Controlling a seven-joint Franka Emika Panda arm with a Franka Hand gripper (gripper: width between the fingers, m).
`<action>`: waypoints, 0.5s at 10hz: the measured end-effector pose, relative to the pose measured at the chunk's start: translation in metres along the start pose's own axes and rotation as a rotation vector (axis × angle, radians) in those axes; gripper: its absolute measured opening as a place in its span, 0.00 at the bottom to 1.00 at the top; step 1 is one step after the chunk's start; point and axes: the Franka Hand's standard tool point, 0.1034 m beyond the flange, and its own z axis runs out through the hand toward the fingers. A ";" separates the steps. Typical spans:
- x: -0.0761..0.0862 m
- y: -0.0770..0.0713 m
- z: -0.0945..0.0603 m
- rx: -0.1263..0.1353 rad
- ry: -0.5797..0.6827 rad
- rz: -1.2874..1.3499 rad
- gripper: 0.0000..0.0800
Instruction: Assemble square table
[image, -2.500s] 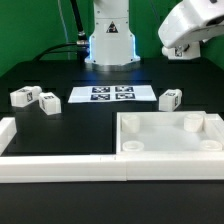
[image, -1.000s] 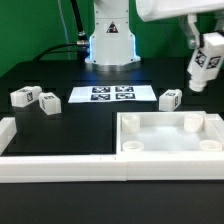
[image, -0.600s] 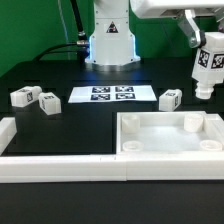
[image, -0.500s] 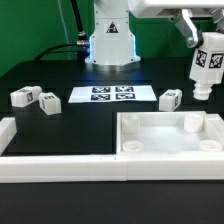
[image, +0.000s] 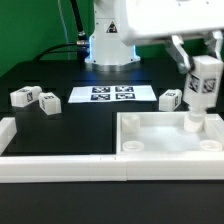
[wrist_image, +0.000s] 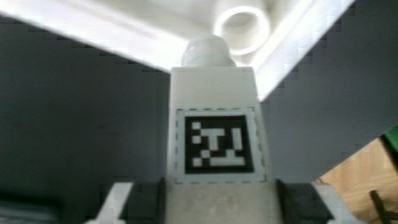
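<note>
The fingers (image: 182, 57) grip a leg (image: 203, 82) upright at the exterior view's right, its rounded tip at the far-right socket (image: 194, 124) of the panel (image: 160, 138), contact unclear. A loose leg (image: 170, 100) sits near it toward frame centre, with bare dark bench (image: 60, 125) beyond. The panel, smooth white plastic with a raised rim, lies lower right just beside the low wall (image: 60, 166); the held leg is a white tagged block.
</note>
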 end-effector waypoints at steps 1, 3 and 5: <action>0.013 -0.020 0.000 0.017 0.004 0.032 0.36; 0.009 -0.013 0.001 0.008 0.001 0.001 0.36; 0.008 -0.013 0.002 0.009 0.000 0.001 0.36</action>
